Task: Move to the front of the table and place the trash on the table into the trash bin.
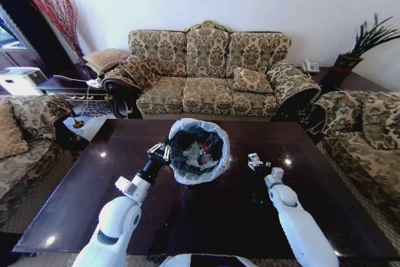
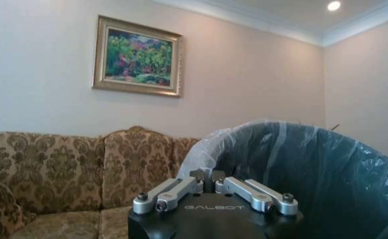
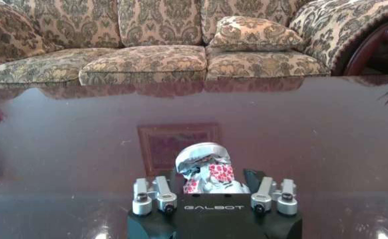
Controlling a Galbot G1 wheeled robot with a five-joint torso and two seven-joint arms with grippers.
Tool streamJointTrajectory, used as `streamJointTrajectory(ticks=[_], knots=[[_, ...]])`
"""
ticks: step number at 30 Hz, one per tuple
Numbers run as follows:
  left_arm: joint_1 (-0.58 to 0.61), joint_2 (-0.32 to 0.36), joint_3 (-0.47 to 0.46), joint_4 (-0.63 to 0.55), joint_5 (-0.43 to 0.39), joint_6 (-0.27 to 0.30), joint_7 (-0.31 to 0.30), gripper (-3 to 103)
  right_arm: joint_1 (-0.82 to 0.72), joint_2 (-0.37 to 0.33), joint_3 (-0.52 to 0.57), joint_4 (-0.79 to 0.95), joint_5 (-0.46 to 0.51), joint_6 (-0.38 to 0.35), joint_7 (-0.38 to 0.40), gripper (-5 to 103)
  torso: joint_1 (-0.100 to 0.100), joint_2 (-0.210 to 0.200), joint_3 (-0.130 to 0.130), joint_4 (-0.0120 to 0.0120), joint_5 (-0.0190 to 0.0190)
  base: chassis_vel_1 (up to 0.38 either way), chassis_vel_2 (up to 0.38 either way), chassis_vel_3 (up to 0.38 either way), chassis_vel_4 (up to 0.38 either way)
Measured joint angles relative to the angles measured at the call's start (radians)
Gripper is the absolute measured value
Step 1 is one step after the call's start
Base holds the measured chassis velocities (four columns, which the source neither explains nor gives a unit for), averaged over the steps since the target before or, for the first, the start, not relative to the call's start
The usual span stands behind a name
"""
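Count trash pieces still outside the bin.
1: a crushed wrapper between the right end effector fingers, low over the table, beside the trash bin. Others lie inside the bin; more may be hidden.

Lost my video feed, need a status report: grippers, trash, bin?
Left gripper shut at trash bin rim. Right gripper closing on crumpled wrapper, low over table, beside bin. Nothing blocking.

Sofa [image 1: 209,73]: patterned, three seats, against the wall
Cushion [image 3: 257,34]: loose on the sofa
Painting [image 2: 138,56]: gilt-framed, above
Plant [image 1: 365,45]: possibly potted
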Motion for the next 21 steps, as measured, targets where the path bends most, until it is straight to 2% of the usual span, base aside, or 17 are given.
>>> streamJointTrajectory(ticks=[1, 2, 4, 5, 8, 14, 15, 19, 21], knots=[[0.0, 0.0, 0.0, 0.0, 0.0, 0.0, 0.0, 3, -0.002, 0.0, 0.001, 0.001, 0.0, 0.0, 0.001, 63, 0.0, 0.0, 0.0, 0.0, 0.0, 0.0, 0.0, 0.0, 0.0], [0.0, 0.0, 0.0, 0.0, 0.0, 0.0, 0.0, 3, -0.002, 0.0, 0.001, 0.001, 0.0, 0.0, 0.001, 63, 0.0, 0.0, 0.0, 0.0, 0.0, 0.0, 0.0, 0.0, 0.0], [-0.002, -0.001, 0.002, -0.002, -0.001, -0.001, 0.0, 3, -0.009, -0.001, 0.006, -0.005, -0.005, 0.014, 0.005, 52, 0.0, 0.0, 0.0, 0.0, -0.0001, 0.0, 0.0, 0.0, 0.0], [-0.002, -0.001, 0.002, -0.002, -0.001, -0.001, 0.0, 3, -0.009, -0.001, 0.006, -0.005, -0.005, 0.014, 0.005, 52, 0.0, 0.0, 0.0, 0.0, -0.0001, 0.0, 0.0, 0.0, 0.0], [-0.002, -0.001, 0.005, -0.006, -0.002, -0.001, 0.001, 3, -0.014, 0.001, 0.014, -0.011, -0.011, 0.025, 0.006, 41, 0.0, 0.0, 0.0, 0.0, -0.0005, 0.0, 0.0, 0.0, 0.0], [0.001, 0.002, 0.003, -0.011, -0.003, -0.002, 0.003, 3, -0.022, 0.006, 0.017, -0.005, -0.015, 0.03, 0.009, 40, 0.0, 0.0, 0.0, 0.0, -0.0003, 0.0, 0.0, 0.0, 0.0], [0.003, 0.002, 0.002, -0.014, -0.003, -0.002, 0.003, 3, -0.024, 0.008, 0.019, 0.0, -0.016, 0.031, 0.014, 37, 0.0, 0.0, 0.0, 0.0, 0.0001, 0.0, 0.0, 0.0, 0.0], [0.007, 0.002, 0.002, -0.021, -0.003, -0.002, 0.003, 3, -0.034, 0.012, 0.03, 0.049, -0.004, 0.028, 0.035, 34, 0.0, 0.0, 0.0, 0.0, 0.0009, 0.0, 0.0, 0.0, 0.0], [0.008, 0.002, 0.002, -0.022, -0.003, -0.002, 0.003, 3, -0.049, 0.011, 0.044, 0.13, 0.015, 0.019, 0.056, 34, 0.0, 0.0, 0.0, 0.0, 0.0003, 0.0, 0.0, 0.0, 0.0]])
